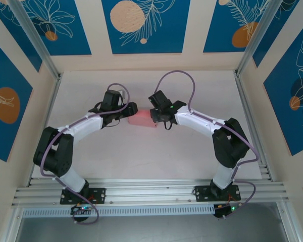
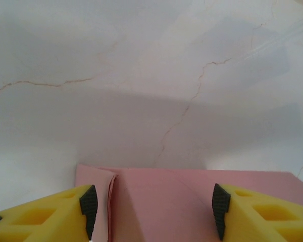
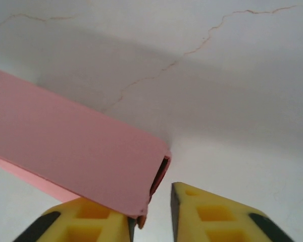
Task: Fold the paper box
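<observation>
The paper box point(image 1: 140, 117) is a small salmon-pink card box lying on the white table between my two grippers. My left gripper point(image 1: 122, 112) is at its left end. In the left wrist view that gripper point(image 2: 154, 209) stands open, its black pads point(image 2: 89, 207) wide apart over the pink top face point(image 2: 161, 194), with a folded flap edge near the left pad. My right gripper point(image 1: 157, 115) is at the box's right end. Seen from the right wrist, the right gripper point(image 3: 154, 212) is slightly open; the box's open-ended corner point(image 3: 76, 151) overlaps the left finger, and bare table shows in the gap.
The white marbled table point(image 1: 151, 156) extends in front of and behind the box. An aluminium rail point(image 1: 151, 191) runs along the near edge by the arm bases. Frame posts and patterned walls point(image 1: 141, 25) close in the sides and back.
</observation>
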